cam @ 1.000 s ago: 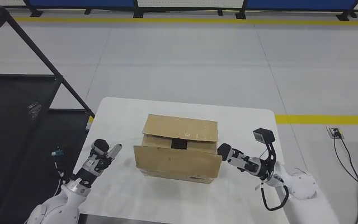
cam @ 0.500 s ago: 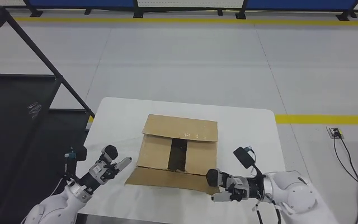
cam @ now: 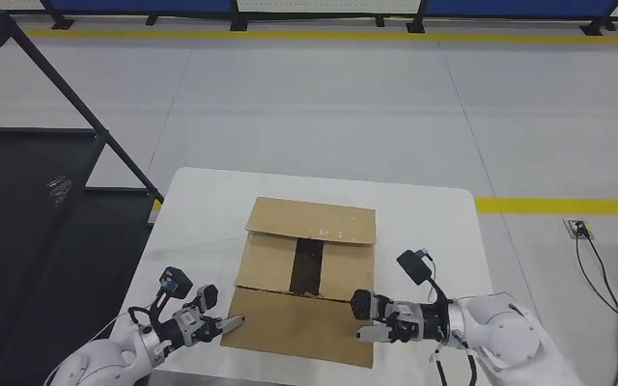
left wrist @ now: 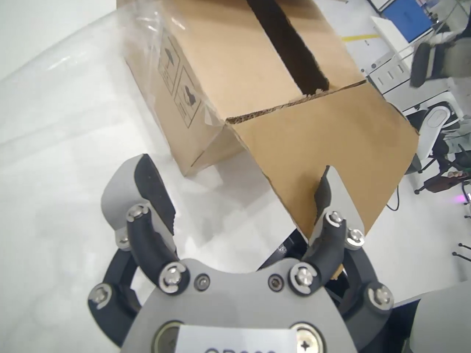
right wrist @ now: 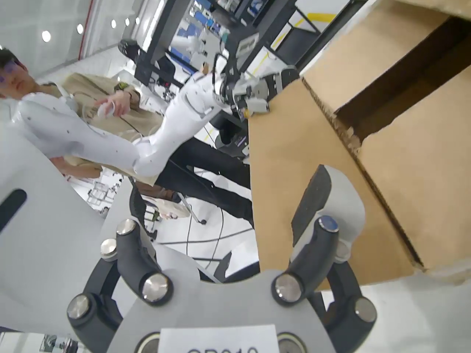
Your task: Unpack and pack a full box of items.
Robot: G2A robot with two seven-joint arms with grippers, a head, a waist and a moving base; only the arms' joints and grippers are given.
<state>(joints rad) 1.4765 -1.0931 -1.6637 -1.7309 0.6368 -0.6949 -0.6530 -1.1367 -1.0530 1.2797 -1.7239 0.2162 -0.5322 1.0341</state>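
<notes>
A brown cardboard box stands mid-table. Its far flap leans forward over the top, and its near flap lies folded out flat toward the table's front. Two inner flaps cover the top, with a dark slot between them; the contents are hidden. My left gripper is open at the near flap's left front corner. In the left wrist view one fingertip overlaps the flap. My right gripper is open at the flap's right side, with a finger lying over the flap.
The white table has free room on both sides of the box. A black frame and a dark panel stand to the left. Clear tape hangs loose on the box's side. The folded-out flap reaches close to the table's front edge.
The near flap has swung down from upright to flat. My right gripper came from the box's right side round to the flap. My left gripper moved in toward the flap's left corner.
</notes>
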